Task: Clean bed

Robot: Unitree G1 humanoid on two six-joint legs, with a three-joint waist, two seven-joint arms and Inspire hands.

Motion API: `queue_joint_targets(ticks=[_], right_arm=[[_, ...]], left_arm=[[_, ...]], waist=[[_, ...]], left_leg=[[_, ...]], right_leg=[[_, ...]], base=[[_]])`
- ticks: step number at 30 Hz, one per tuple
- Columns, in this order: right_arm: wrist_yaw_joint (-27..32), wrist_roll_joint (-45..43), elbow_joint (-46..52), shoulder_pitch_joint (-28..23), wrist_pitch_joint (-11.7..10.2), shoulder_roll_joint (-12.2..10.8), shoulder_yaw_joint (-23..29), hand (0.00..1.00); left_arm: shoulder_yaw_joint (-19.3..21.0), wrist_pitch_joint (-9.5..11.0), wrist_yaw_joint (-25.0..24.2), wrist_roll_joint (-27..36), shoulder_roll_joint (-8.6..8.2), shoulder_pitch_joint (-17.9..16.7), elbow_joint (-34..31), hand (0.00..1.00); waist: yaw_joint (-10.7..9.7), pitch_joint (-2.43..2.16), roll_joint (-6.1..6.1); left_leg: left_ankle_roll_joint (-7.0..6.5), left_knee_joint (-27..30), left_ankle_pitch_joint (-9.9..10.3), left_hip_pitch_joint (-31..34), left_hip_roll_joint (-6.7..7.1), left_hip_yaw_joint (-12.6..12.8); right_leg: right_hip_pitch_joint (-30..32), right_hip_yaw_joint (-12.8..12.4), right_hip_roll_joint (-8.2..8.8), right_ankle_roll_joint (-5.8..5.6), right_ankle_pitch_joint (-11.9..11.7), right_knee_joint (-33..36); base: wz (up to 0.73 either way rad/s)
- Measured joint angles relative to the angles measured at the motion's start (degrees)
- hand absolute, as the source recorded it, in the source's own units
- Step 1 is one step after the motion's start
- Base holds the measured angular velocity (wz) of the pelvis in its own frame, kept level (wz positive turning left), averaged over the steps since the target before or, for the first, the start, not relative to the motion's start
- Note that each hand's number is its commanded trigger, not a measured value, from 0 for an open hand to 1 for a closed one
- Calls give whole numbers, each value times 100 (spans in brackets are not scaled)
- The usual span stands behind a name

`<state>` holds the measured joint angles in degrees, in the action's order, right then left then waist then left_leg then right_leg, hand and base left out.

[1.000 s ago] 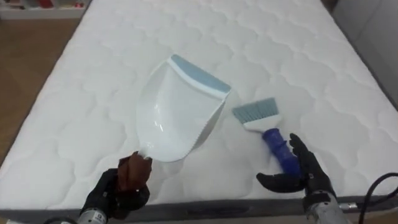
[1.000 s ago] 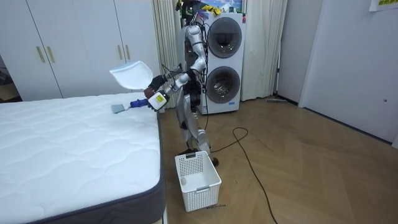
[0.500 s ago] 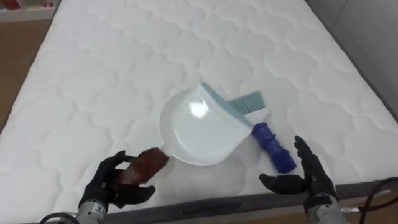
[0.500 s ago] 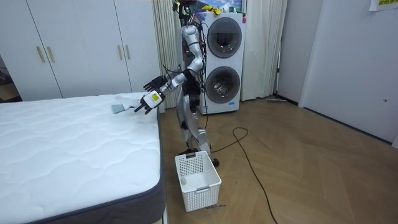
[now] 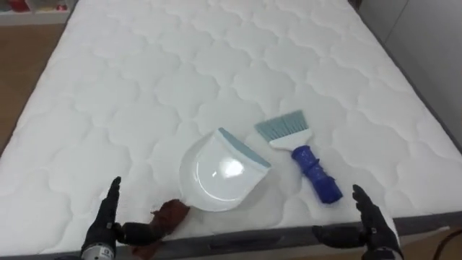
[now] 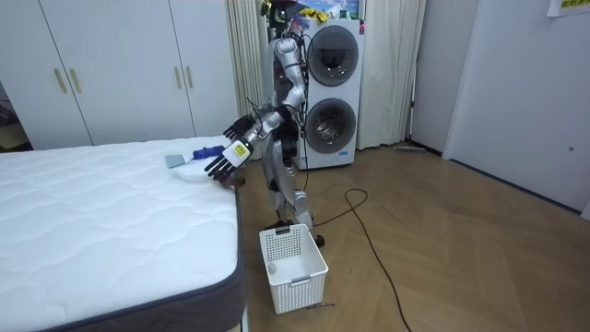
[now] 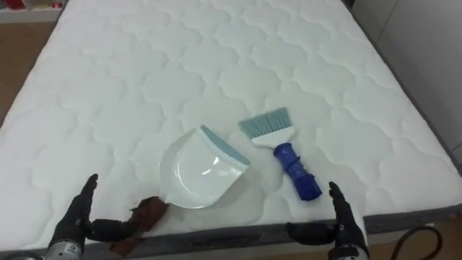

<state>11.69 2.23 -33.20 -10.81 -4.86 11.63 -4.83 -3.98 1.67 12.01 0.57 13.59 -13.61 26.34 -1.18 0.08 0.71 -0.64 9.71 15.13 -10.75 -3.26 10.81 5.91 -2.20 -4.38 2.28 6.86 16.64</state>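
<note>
A white dustpan (image 5: pixel 216 173) with a pale blue lip lies flat on the white quilted mattress (image 5: pixel 144 72), its brown handle (image 5: pixel 170 214) pointing at the near edge. Just right of it lies a brush (image 5: pixel 303 155) with pale blue bristles and a blue handle. My left hand (image 5: pixel 107 225) is open at the lower left, fingers straight, thumb reaching towards the brown handle without gripping it. My right hand (image 5: pixel 369 225) is open at the lower right, just short of the brush handle's end. In the room view I stand at the bed's side, both arms stretched over the mattress (image 6: pixel 111 221).
The mattress's near edge (image 5: pixel 289 232) runs just before my hands. Wooden floor (image 5: pixel 22 65) shows left of the bed. A white basket (image 6: pixel 293 266) stands on the floor by the bed's corner. A stacked washer and dryer (image 6: pixel 330 83) stand behind me.
The dustpan, held up in my left hand a second ago, has come down flat on the mattress. My left hand has opened and let go of its handle. The brush has stayed put.
</note>
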Motion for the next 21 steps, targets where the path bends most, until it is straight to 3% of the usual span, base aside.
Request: queue_joint_targets(ticks=[4, 7, 9, 10, 14, 17, 21], right_arm=[[17, 51, -489, -2, 1, -5, 311, 0], [66, 153, -692, -69, 69, 4, 626, 0], [95, 279, -1032, -73, 51, 9, 709, 0], [91, 336, -1318, -83, 72, -1, 813, 0], [89, 414, -1973, -145, 118, -19, 1303, 0], [55, 520, -2518, -162, 141, -15, 1352, 0], [-147, 545, -3126, -159, 382, -15, 1336, 0]], left_arm=[[472, 76, 281, 109, -131, -201, 280, 0], [884, 92, 618, 187, -135, -258, 721, 0], [1088, 210, 761, 238, -149, -360, 1138, 0], [1198, 211, 811, 287, -163, -381, 1320, 0], [1619, 243, 1108, 264, -205, -614, 1546, 0], [1773, 243, 1267, 251, -165, -650, 2053, 0], [1715, 167, 1204, 252, -171, -708, 2536, 0]], waist=[[6, -15, -17], [28, -15, -31], [26, 0, -53], [19, -19, -63], [39, 3, -97], [59, 3, -138], [43, -3, -171]], left_leg=[[0, -6, 0, -9, 2, 1], [0, -7, 0, -25, 2, -3], [0, -11, 0, -93, 0, -24], [15, -16, 9, -124, 0, -44], [102, -189, 74, -169, -19, -186], [97, -229, 103, -195, -17, -211], [96, -214, 104, -175, -14, -223]], right_leg=[[0, 0, 0, -2, -1, 14], [-4, -6, -3, -1, -1, 20], [-91, -13, -10, 1, -1, -2], [-113, -19, -14, -1, 5, -2], [-87, -4, -51, -26, -5, 32], [-116, 49, -34, -26, -17, 58], [-118, 113, -8, -22, -21, 51]], base=[[0], [0], [0], [7], [9], [0], [3]])
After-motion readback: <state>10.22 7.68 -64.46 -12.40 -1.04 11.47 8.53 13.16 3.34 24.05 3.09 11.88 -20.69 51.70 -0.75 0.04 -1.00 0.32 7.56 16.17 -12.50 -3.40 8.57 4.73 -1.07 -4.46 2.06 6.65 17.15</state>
